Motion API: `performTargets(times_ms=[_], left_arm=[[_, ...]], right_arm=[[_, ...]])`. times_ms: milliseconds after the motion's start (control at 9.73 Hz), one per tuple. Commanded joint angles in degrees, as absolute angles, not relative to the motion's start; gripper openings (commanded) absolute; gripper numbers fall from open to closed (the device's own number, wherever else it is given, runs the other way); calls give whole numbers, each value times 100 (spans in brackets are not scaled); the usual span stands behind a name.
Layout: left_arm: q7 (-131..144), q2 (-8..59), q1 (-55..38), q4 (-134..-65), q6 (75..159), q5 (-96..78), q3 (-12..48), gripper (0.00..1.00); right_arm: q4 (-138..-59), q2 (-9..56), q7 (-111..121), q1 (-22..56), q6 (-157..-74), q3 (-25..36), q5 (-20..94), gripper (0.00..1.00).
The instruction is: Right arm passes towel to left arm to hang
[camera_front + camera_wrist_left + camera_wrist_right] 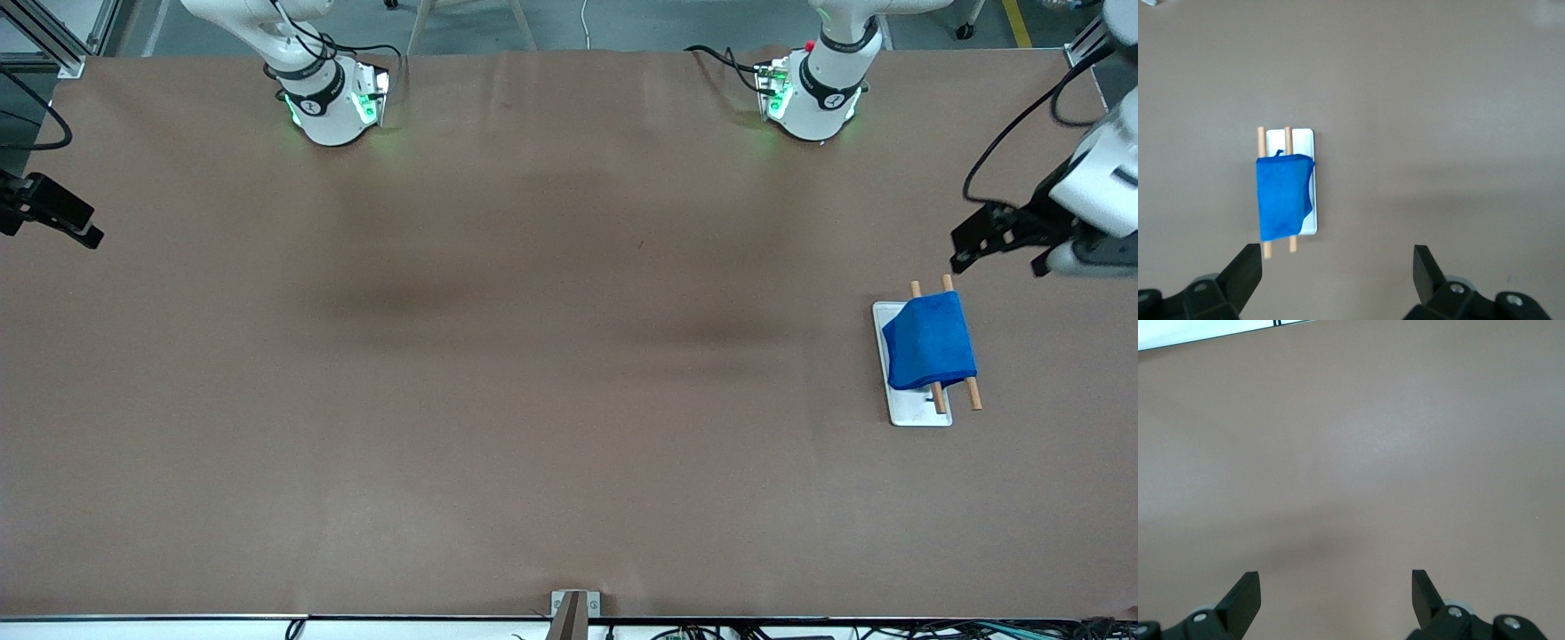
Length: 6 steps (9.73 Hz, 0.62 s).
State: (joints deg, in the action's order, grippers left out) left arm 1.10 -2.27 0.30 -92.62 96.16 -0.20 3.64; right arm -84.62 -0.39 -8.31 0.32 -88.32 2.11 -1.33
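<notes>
The towel [929, 342] is draped over two wooden rods [973, 393] of a small rack whose white base [916, 413] sits on the table [498, 373] toward the left arm's end. The left gripper [994, 244] hangs over the table just beside the rack, fingers spread wide, holding nothing. The right gripper [53, 218] waits, also wide and empty, at the right arm's end, well apart from the rack.

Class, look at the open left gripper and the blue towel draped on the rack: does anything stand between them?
Nothing visible does. The left gripper hangs open over bare table beside the rack; the towel lies draped over its two wooden rods, with only open space between.
</notes>
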Motion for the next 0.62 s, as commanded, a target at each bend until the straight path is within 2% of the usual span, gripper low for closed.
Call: performTargets(times_ms=[0, 308, 514], left_arm=[[429, -61, 53, -8703, 8967, -44, 387, 100], [640, -88, 70, -8516, 8343, -53, 422, 100], [747, -79, 79, -8578, 8323, -123, 527, 100]], right_arm=[[-8385, -9, -773, 44, -8824, 211, -202, 100], [-8385, -9, -782, 44, -8824, 211, -193, 100], [-8385, -9, -773, 44, -8824, 211, -193, 100]])
